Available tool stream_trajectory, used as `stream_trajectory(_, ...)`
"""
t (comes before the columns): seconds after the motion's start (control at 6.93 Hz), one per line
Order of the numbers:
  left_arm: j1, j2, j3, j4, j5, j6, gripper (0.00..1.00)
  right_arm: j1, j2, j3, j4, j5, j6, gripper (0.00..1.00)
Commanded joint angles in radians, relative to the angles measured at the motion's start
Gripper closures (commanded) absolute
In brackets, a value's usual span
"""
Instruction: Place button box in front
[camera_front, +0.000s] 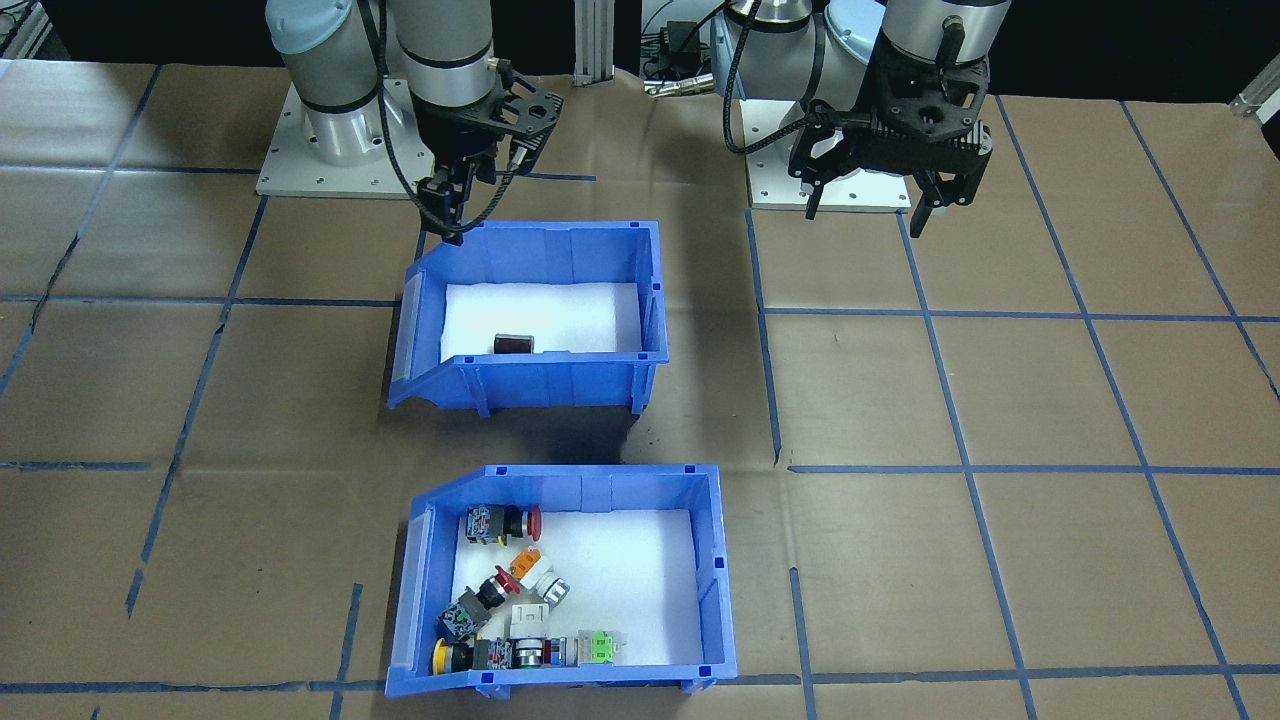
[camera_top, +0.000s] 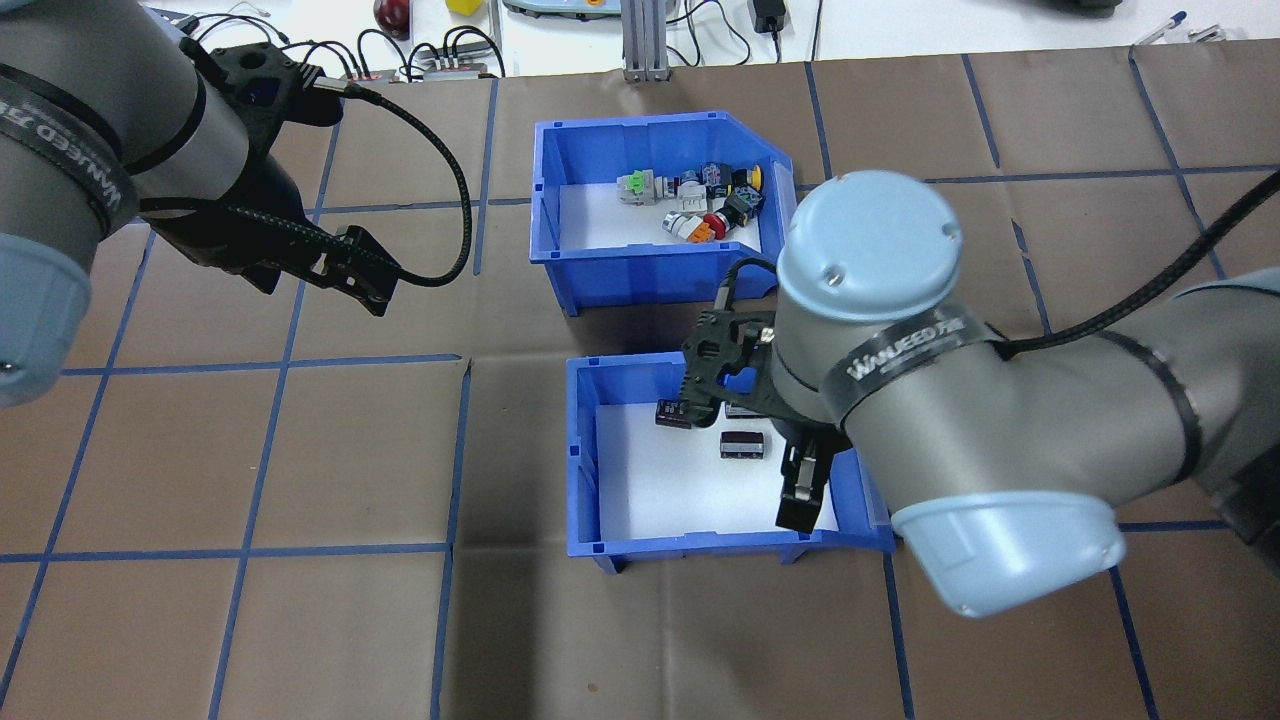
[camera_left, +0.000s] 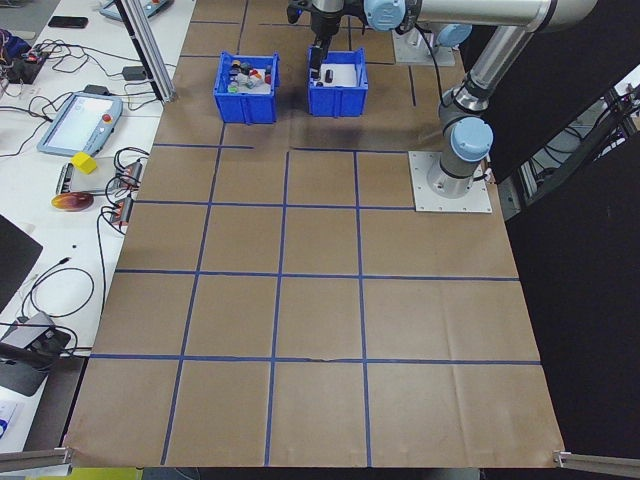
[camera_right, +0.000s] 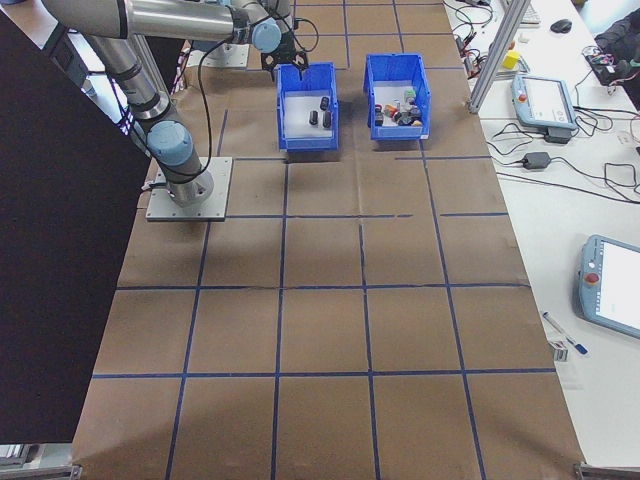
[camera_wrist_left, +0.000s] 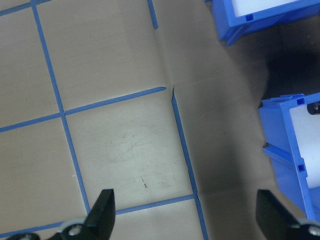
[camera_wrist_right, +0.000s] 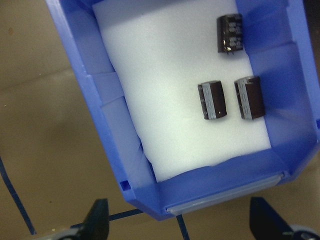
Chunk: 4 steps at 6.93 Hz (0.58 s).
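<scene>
robotics lab | taped grid table (camera_left: 320, 300) | teach pendant (camera_right: 612, 285) | cables (camera_left: 130, 165)

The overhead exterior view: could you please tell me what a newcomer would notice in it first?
Two blue bins sit mid-table: the button box, full of colourful switches, on the far side, and the bin with dark cylinders nearer the robot. The right tool hangs open over that nearer bin's sloped end, while the left tool hovers open above bare paper on the left.

Button box (camera_front: 565, 585) on desk (camera_front: 1000, 560), just beyond cylinder bin (camera_front: 535, 315) from robot; cylinders in cylinder bin; switches (camera_front: 500, 600) in button box.
</scene>
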<state>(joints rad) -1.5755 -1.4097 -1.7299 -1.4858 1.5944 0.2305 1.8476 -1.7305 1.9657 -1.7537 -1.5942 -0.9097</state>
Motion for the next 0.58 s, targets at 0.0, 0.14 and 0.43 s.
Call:
stream_trajectory(0.0,0.0,0.003,0.018,-0.068,0.001,-0.084,0.0,-0.18,-0.007,-0.076,0.066,0.04,0.128,0.0)
stream_trajectory(0.14,-0.001,0.003,0.026,-0.073,-0.004,-0.15,0.0,-0.215,0.0,-0.124,0.066,0.039,0.307,0.0)
stream_trajectory(0.43,-0.009,0.011,0.055,-0.135,-0.005,-0.208,0.0,-0.27,0.022,-0.177,0.077,0.036,0.632,0.0)
